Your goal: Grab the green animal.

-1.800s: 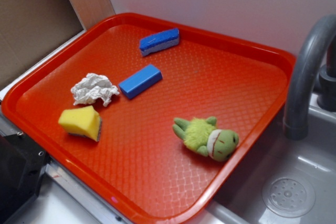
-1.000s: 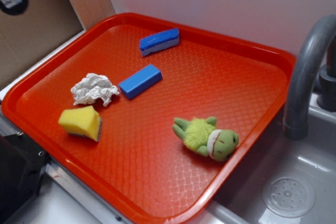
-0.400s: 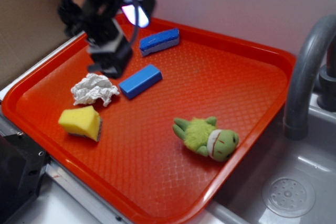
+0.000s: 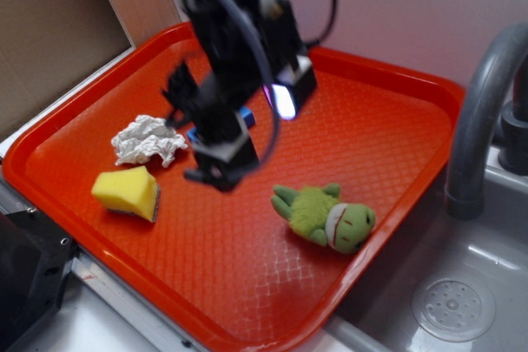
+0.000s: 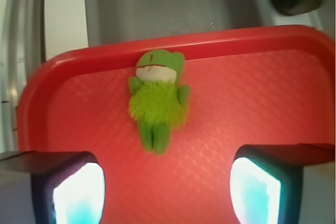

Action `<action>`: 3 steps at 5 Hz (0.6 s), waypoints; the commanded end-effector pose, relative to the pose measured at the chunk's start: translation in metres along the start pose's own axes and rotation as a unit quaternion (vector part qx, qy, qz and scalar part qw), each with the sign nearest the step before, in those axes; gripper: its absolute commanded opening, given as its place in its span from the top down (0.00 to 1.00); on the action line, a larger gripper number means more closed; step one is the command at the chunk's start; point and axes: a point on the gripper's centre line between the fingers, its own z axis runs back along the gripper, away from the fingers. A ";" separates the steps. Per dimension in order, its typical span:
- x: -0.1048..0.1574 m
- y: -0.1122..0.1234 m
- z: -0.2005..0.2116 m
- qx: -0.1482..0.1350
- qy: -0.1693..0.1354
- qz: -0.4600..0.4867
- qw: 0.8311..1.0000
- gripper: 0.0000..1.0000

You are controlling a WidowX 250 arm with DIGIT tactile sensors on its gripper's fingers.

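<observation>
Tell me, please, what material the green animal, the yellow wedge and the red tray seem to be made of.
The green animal looks like plush fabric: fuzzy lime body, smoother head, whitish neck band.

The yellow wedge seems to be foam sponge: matte, soft-edged, with a darker layer along one side, perhaps a scouring pad.

The red tray appears to be hard moulded plastic: slightly glossy, with a raised rim and a fine textured grid.
</observation>
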 end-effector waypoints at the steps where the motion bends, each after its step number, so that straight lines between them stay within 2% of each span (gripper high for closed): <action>1: 0.025 -0.021 -0.030 0.013 0.048 -0.008 0.999 0.00; 3: 0.032 -0.021 -0.061 0.009 0.089 -0.005 0.996 0.00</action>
